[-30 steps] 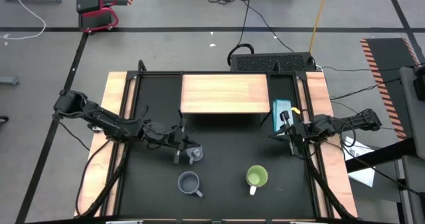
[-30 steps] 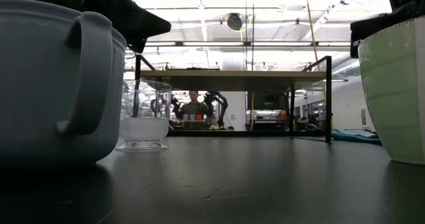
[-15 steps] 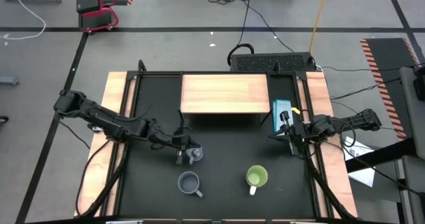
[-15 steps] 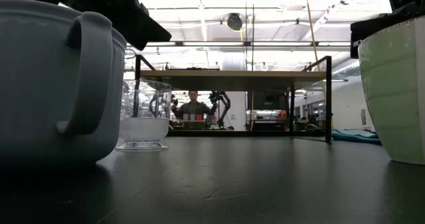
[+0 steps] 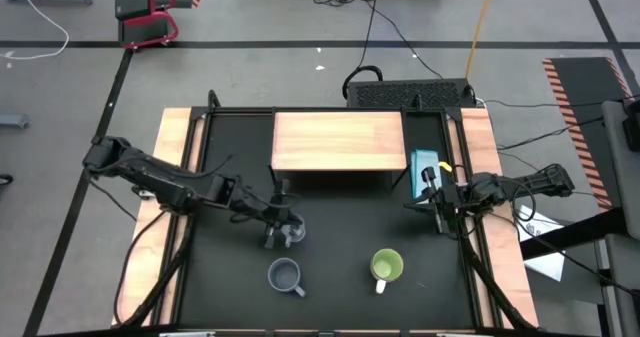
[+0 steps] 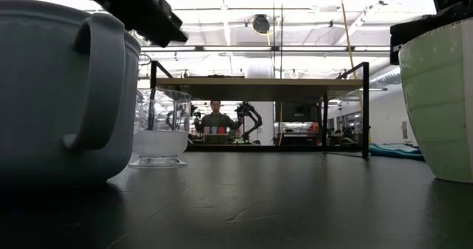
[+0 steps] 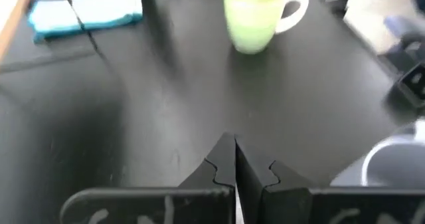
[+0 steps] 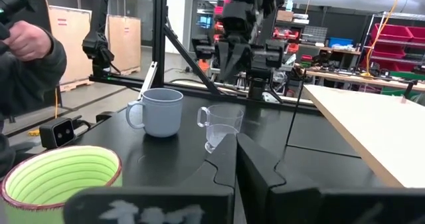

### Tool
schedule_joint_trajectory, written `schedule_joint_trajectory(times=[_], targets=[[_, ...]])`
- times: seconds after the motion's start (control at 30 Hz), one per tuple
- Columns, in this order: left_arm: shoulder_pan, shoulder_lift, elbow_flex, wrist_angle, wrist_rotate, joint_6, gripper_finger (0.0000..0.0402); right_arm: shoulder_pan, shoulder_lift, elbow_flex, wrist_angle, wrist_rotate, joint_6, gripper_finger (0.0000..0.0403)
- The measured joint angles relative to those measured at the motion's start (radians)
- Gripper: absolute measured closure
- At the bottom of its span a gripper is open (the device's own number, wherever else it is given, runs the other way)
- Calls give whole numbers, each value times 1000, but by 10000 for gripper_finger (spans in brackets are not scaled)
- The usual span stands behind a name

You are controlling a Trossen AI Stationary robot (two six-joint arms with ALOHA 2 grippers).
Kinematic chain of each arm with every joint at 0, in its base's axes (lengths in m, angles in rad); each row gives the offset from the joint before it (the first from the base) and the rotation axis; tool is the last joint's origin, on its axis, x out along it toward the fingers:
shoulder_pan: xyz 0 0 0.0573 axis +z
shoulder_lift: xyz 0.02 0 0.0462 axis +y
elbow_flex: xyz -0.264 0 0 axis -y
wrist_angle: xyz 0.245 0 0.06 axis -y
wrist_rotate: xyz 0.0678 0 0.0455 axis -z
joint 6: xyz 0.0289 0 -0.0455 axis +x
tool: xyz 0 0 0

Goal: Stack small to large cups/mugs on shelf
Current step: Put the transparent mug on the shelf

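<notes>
Cups and mugs, three in number, are located on the black table surface (image 5: 330,287); none is located on the shelf (image 5: 338,140). The shelf, a light-wood board on a black frame, is positioned at the far middle of the table, and its top is bare.

The clear glass cup (image 5: 293,234) is placed left of centre, in front of the shelf's left end. The grey-blue mug (image 5: 285,274) is placed nearer the front edge, just in front of the glass cup and apart from it. The lime-green mug (image 5: 387,266) is placed to the right of the grey-blue mug, well apart from it, with its white handle directed toward the front edge. All three vessels are seen upright.

The left gripper (image 5: 278,215) is positioned just beside the glass cup, on its shelf side. Its fingers (image 7: 222,164) are pressed together, as shown in the left wrist view, and nothing is held between them. In the low view the gripper is seen raised above the glass cup (image 6: 160,127), clear of its rim.

The right gripper (image 5: 437,214) is parked at the right edge of the table, near a blue object (image 5: 424,168) beside the shelf's right end. Its fingers (image 8: 255,167) are closed together and nothing is gripped.

A person (image 6: 215,121) is visible in the room beyond the table.
</notes>
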Motion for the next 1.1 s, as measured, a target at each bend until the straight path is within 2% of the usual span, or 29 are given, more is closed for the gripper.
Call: schedule_joint_trajectory(times=[0.37, 1.1], targets=[[49, 61, 86, -213, 29, 18, 401, 0, 0, 0, 0, 0, 0, 403], [50, 72, 97, -196, 28, -1, 399, 0, 9, 0, 0, 0, 1, 403]])
